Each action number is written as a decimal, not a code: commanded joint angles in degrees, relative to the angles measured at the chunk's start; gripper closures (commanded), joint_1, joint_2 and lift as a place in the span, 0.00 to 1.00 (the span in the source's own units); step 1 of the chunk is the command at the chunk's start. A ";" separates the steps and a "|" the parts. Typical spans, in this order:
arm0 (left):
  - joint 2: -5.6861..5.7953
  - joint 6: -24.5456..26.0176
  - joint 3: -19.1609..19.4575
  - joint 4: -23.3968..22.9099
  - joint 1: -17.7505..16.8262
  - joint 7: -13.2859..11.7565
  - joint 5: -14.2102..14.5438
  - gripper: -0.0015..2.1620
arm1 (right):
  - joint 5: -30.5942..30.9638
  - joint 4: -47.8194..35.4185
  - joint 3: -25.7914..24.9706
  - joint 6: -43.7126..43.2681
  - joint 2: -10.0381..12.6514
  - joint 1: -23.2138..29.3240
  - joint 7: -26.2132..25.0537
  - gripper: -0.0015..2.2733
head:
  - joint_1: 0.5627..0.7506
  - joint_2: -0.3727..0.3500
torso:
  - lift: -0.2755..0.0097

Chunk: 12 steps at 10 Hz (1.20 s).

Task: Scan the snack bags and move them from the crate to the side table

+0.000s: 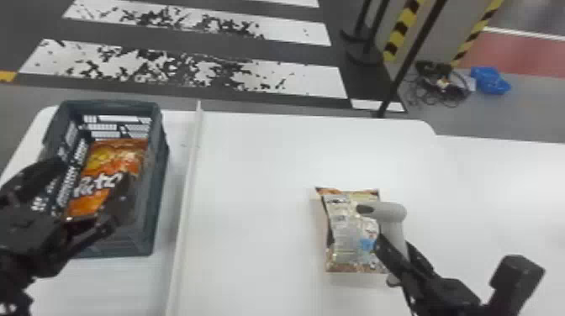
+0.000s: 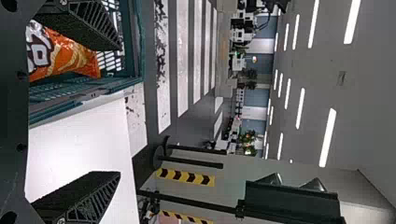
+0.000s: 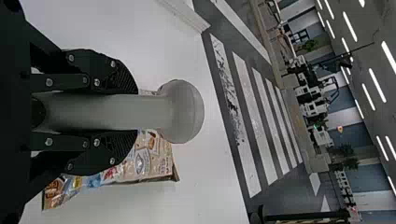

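One snack bag (image 1: 344, 239) lies on the white table (image 1: 252, 189), long axis near-to-far. Orange bag (image 1: 111, 161) in crate (image 1: 157, 168), also lengthwise, far end angled right. Right gripper (image 1: 395, 244) pinches grey scanner (image 1: 392, 211), head over table bag's right side. Left gripper (image 1: 91, 173) spread wide at crate.

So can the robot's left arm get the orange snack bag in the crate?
Probably yes. The left gripper is open near the bag, the crate has no lid, and nothing lies on top of the orange snack bag. The crate's sides might make it a bit tight, though.
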 commanded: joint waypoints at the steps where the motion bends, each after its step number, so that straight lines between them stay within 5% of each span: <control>1: -0.09 -0.89 0.40 0.04 0.59 -0.10 0.10 0.02 | 4.17 -0.70 4.78 -0.29 -0.07 0.01 -1.86 0.99 | 0.70 0.35 | 0.66; 5: 0.09 -3.35 4.36 -0.13 2.61 -3.26 4.06 0.02 | 10.76 1.32 10.76 -3.99 -0.42 -0.78 -6.69 0.99 | 0.70 0.50 | 0.66; 12: -0.53 -5.81 5.06 0.04 3.40 -3.18 4.06 0.02 | 13.57 6.94 12.07 -3.99 -1.03 -3.50 -8.45 0.99 | 0.70 0.54 | 0.66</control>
